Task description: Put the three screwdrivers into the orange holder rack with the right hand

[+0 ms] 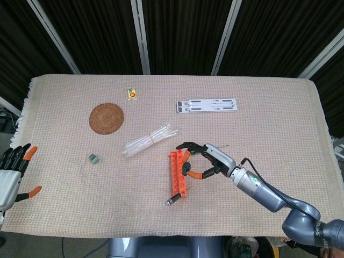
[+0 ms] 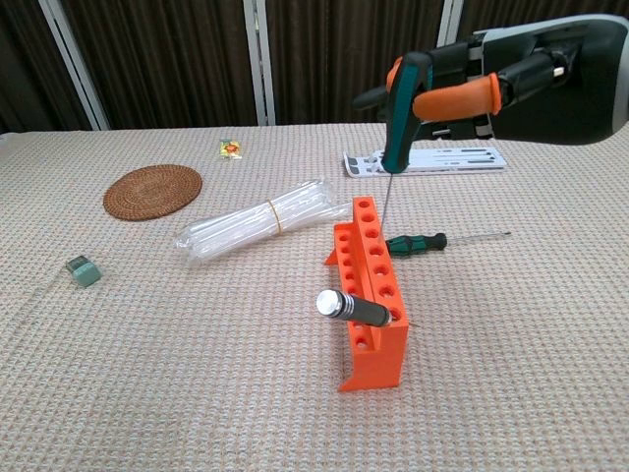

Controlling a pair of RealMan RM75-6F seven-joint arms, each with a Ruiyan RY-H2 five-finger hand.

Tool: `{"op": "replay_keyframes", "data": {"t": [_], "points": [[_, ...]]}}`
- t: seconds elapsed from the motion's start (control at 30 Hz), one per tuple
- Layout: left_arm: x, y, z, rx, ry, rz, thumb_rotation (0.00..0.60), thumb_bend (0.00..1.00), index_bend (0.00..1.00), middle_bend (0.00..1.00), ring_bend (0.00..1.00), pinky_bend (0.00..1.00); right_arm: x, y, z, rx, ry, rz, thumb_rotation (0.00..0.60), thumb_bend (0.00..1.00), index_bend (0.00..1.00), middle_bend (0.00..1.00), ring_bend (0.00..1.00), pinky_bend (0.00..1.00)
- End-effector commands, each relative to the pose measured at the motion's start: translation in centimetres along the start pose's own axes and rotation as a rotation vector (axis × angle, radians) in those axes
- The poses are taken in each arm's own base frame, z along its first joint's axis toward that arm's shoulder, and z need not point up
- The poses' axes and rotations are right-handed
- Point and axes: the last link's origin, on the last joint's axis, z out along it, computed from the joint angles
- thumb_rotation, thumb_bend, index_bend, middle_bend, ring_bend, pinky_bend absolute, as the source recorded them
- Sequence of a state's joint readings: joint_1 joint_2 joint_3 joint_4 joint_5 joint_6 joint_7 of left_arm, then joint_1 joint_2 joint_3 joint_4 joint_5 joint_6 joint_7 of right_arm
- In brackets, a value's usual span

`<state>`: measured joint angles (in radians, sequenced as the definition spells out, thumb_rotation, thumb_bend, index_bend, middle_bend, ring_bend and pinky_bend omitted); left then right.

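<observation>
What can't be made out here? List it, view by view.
- Head view: the green-handled screwdriver in the right hand is mostly hidden by the fingers; whether its tip is over a hole of the orange holder rack cannot be told.
- Chest view: the right hand is cut off by the right edge.
- Head view: the left hand is cut off by the left edge.
- Both views: the yellow packet's print is too small.
</observation>
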<state>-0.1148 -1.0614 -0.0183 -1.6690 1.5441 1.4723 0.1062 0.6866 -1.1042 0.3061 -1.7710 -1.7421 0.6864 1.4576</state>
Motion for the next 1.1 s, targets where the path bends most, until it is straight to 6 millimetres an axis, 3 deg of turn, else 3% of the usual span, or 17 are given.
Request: {"op": "replay_keyframes", "data": {"t": [0.03, 0.6, 1.1], "points": [[0.0, 0.0, -0.1, 0.002, -0.001, 0.000, 0.600, 0.06, 0.00, 0.00, 0.00, 0.00, 0.3, -0.5, -0.3, 0.055, -0.083, 0.013, 0.600, 0.52, 0.62, 0.17, 0.00, 0.00], [-0.1, -0.6, -0.3, 0.016, -0.003, -0.001, 0.600, 0.06, 0.00, 0.00, 0.00, 0.00, 0.2, 1.9, 1.5, -0.006, -0.075, -0.042, 0.600, 0.52, 0.62, 0.17, 0.00, 0.00], [-0.2, -0.6, -0.2, 0.016, -0.007, -0.001, 0.600, 0.06, 0.00, 0.00, 0.00, 0.00, 0.9, 2.6, 1.9, -0.040, -0.047, -0.051, 0.600, 0.52, 0.62, 0.17, 0.00, 0.00]]}}
